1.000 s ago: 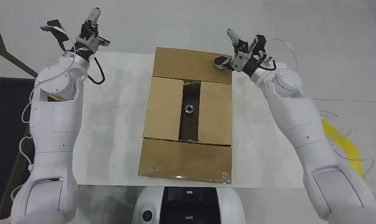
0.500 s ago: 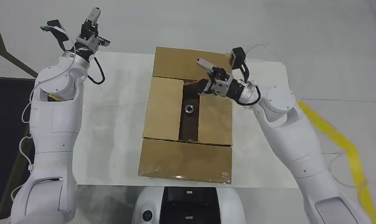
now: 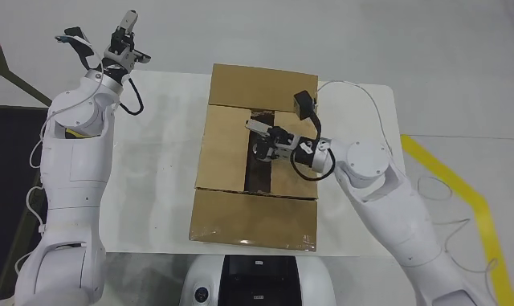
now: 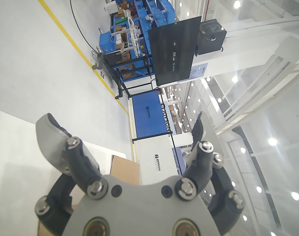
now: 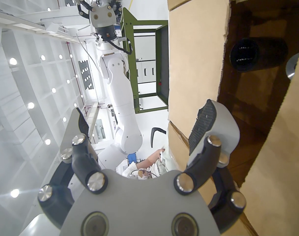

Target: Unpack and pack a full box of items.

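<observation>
The cardboard box [image 3: 253,218] sat on the white table [image 3: 161,185] at the centre of the top view, its inner flaps parted. The right gripper [image 3: 259,139] hung over the gap, fingers wide and empty. The left gripper [image 4: 124,124], raised at upper left, was likewise spread and held nothing. The flaps looked light and stiff, best taken by a free edge. The right wrist view looked into the gap to a black tube [image 5: 258,53] lying inside, where the top view gave mere shadow.

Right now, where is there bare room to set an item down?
Bare table left of the box; a narrower strip right of it, under the right arm. Crowded: the slot between the flaps, at the open right gripper.
</observation>
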Controlling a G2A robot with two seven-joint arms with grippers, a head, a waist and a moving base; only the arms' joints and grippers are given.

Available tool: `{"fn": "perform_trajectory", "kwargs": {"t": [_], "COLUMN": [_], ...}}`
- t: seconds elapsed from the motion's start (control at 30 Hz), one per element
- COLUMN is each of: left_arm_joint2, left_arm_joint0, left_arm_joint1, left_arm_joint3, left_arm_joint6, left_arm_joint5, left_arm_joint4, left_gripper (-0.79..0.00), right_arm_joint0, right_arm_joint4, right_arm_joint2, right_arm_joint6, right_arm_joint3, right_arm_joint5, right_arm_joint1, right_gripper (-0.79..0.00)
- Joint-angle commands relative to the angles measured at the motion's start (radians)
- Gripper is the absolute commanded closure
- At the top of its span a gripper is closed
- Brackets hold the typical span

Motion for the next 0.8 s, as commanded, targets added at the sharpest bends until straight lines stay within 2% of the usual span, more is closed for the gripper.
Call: {"fn": "perform_trajectory", "kwargs": {"t": [0.0,0.77], "left_arm_joint2": [0.000,0.002], "left_arm_joint0": [0.000,0.003], "left_arm_joint1": [0.000,0.000], "left_arm_joint3": [0.000,-0.005], "left_arm_joint6": [0.000,-0.007], "left_arm_joint5": [0.000,-0.002], "left_arm_joint4": [0.000,-0.002], "left_gripper": [-0.785,-0.785], "right_arm_joint0": [-0.004,-0.011], "right_arm_joint4": [-0.018,-0.043], "right_arm_joint2": [-0.003,-0.010], "right_arm_joint6": [0.006,0.023], "right_arm_joint3": [-0.003,-0.009], "right_arm_joint5": [0.006,0.011], "right_arm_joint1": [0.002,0.005], "right_gripper": [-0.785,-0.785]}}
